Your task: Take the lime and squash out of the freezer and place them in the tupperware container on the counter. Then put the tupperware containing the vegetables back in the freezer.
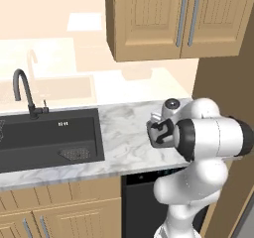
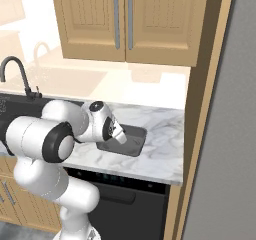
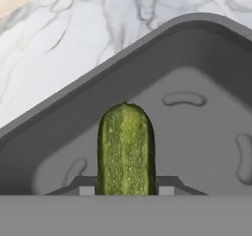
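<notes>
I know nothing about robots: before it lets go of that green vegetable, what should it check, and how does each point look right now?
1. Squash held between the fingertips of the gripper: ok.
2. Squash over the inside of the grey container, not its rim: ok.
3. Container resting on the marble counter: ok.
4. Container floor beneath the squash free of other items: ok as far as visible.
5. Lime already inside the container: cannot tell.
6. Squash low enough to drop gently: cannot tell.
</notes>
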